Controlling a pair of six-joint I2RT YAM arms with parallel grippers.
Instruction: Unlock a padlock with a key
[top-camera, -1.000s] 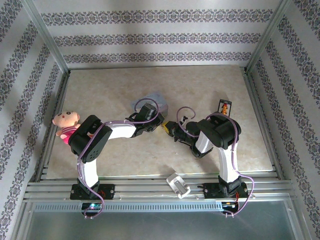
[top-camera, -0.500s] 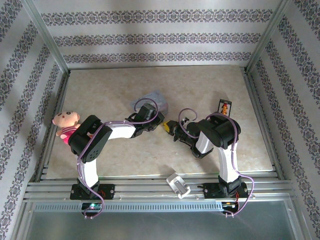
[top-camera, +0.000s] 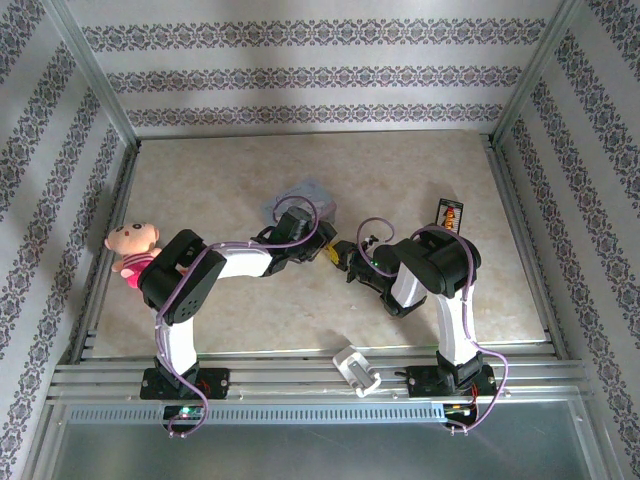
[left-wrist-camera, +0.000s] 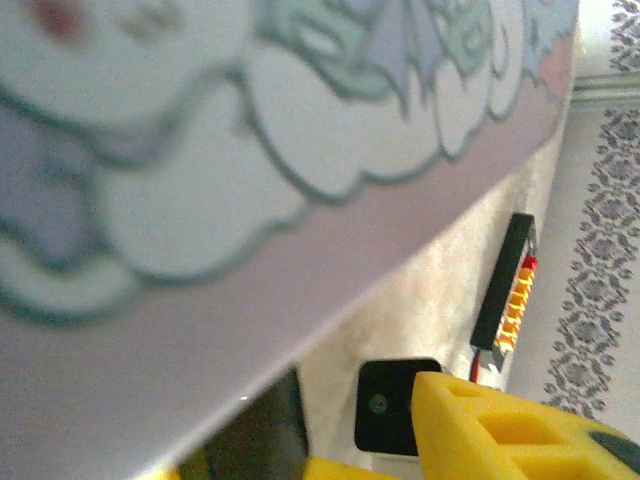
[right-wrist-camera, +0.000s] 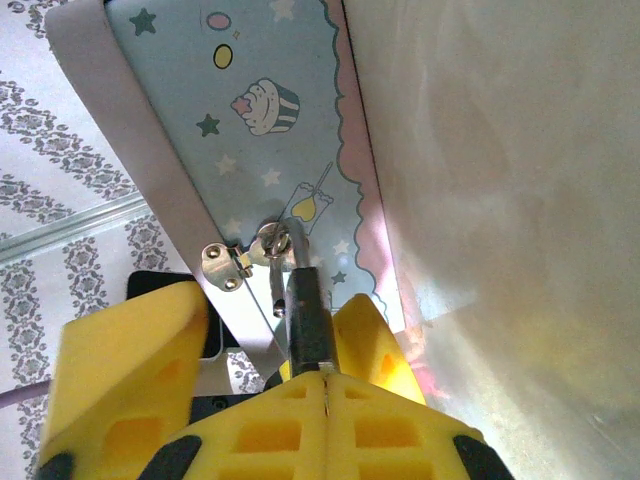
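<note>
the tin box (top-camera: 300, 192) lies near the middle of the table (top-camera: 250, 160), with both grippers meeting at its near edge. the padlock (right-wrist-camera: 308, 315) hangs by its thin shackle from the hasp (right-wrist-camera: 225, 260) on the tin's rim. the right gripper (right-wrist-camera: 325, 385) has its jaws pressed together at the padlock's lower end; what they pinch cannot be told. the left gripper (right-wrist-camera: 278, 310) stands with its jaws parted, one yellow finger on each side of the padlock. open tabletop runs from the tin to the far wall. a battery holder (top-camera: 452, 215) lies near the right rail, a doll (top-camera: 130, 250) at the left edge, and a white object (top-camera: 356, 368) on the near rail.
</note>
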